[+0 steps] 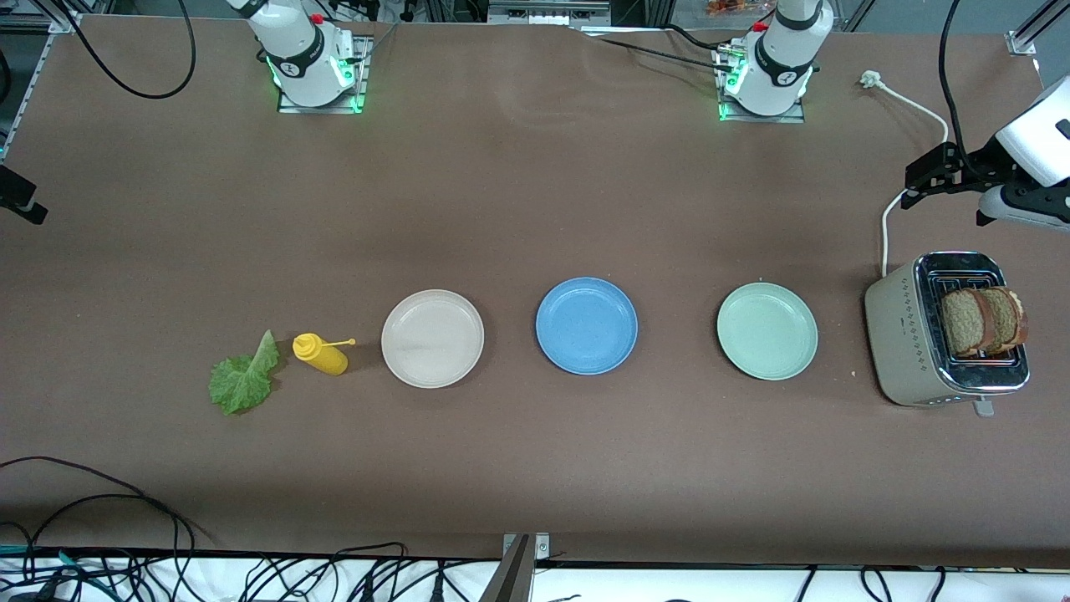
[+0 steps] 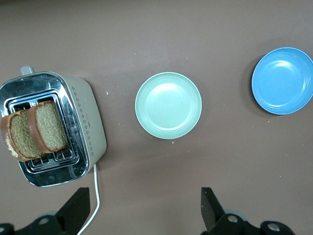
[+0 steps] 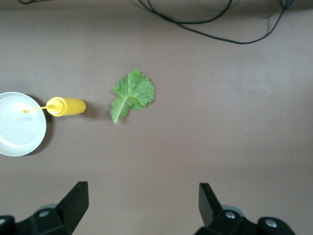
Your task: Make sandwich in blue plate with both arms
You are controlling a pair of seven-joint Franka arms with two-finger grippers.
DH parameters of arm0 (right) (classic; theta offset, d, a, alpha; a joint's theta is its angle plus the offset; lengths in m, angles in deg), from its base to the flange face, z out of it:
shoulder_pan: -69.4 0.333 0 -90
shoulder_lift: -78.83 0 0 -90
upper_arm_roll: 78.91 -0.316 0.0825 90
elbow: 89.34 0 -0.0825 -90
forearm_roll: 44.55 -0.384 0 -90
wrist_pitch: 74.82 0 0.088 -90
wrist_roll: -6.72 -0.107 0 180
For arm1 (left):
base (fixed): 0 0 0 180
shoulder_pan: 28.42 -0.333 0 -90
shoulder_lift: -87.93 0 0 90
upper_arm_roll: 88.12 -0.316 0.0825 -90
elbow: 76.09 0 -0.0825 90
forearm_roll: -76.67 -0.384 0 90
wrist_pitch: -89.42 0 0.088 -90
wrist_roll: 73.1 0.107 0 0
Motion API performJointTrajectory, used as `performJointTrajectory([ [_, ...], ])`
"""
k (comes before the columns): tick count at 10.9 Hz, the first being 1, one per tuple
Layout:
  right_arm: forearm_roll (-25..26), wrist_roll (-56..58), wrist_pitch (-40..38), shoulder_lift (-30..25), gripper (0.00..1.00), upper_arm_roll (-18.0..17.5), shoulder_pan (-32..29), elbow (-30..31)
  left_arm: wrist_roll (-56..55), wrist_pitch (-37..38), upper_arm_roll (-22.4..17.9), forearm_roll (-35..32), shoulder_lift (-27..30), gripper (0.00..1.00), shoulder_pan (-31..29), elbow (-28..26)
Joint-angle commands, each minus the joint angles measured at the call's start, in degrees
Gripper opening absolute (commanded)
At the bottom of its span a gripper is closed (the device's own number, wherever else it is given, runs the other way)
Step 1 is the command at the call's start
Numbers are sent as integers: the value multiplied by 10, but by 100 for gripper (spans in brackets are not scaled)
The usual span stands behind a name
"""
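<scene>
Table (image 1: 535,192): brown top, with everything I need laid in one row across it, so each of my arms has its own share within reach.
Toaster (image 1: 907,334): stands at my left arm's end of the row, slots up, its cord trailing off toward the arm bases.
Bread slices (image 1: 982,322): two brown slices stand upright in the slots with their tops well clear, which I judge gives me crust to pinch.
Blue plate (image 1: 587,325): the middle of the row, bare; nothing of the sandwich is on it yet.
Mint-green plate (image 1: 767,330): between the blue plate and the toaster, bare.
Cream plate (image 1: 432,338): next along toward my right arm's end, bare.
Lettuce leaf (image 1: 244,380): flat on the table at my right arm's end, just beside the bottle.
Yellow squeeze bottle (image 1: 320,354): stands upright between leaf and cream plate.
Left gripper (image 2: 144,205): up in the air by the toaster, jaws spread wide, holding nothing.
Right gripper (image 3: 142,203): up over bare table by the leaf, jaws wide, holding nothing; the front view shows only part of it.
</scene>
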Motion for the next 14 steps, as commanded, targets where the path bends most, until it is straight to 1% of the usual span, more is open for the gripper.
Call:
performJointTrajectory([
  [1,-11,-44,-27,-6,100,1,13,1,2,13,0,4,-6,100,-1,17],
  [2,-9,-48,-27,-4,100,-6,17,-9,3,13,0,4,-6,100,-1,17],
  [3,-1,-52,-27,-5,100,-22,23,-10,2,12,1,4,-6,100,0,17],
  [4,3,-52,-26,-6,100,-25,23,-11,2,12,0,4,-6,100,0,17],
  [9,6,-49,-25,-6,100,-21,20,-12,1,13,1,4,-6,100,1,17],
  [12,23,-55,-23,-5,100,-22,21,-12,1,13,1,4,-6,100,1,17],
  [14,21,-57,-25,-3,100,-22,20,-12,2,13,1,4,-6,100,1,17],
])
